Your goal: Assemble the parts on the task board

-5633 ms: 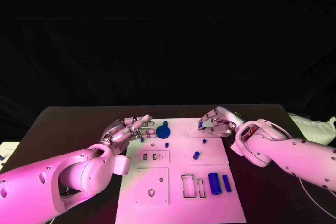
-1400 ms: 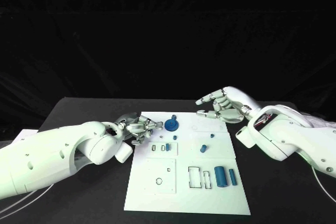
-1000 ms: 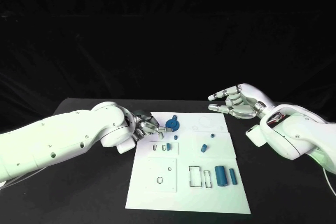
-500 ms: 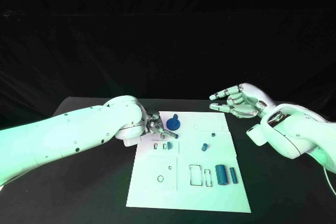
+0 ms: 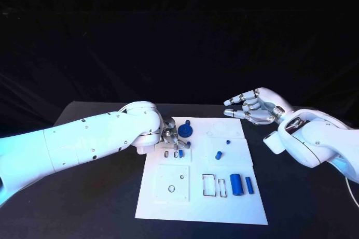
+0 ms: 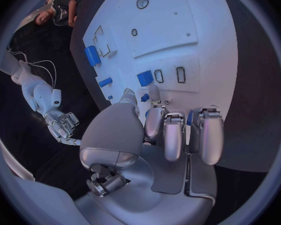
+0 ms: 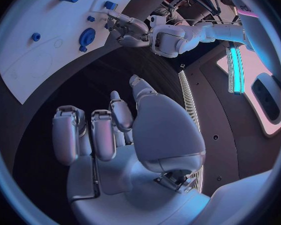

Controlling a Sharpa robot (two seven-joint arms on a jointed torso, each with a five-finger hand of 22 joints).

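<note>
The white board (image 5: 201, 197) is laid on the black table (image 5: 82, 208), with two blue cylinders (image 5: 235, 183) lying side by side near its right edge and a round blue knob (image 5: 184, 130) standing near its far left corner. The left hand (image 5: 174, 140) is lowered over a small blue block (image 6: 145, 78) at the slots, fingertips close to it, though whether it is pinched cannot be told. The right hand (image 5: 254, 108) is held loose and empty above the table beyond the board's far right corner.

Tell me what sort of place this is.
Probably a robot lab test bench: a black table under dark drapes, a white task board with cut-out slots and small blue parts, and two robot hands, left and right.
</note>
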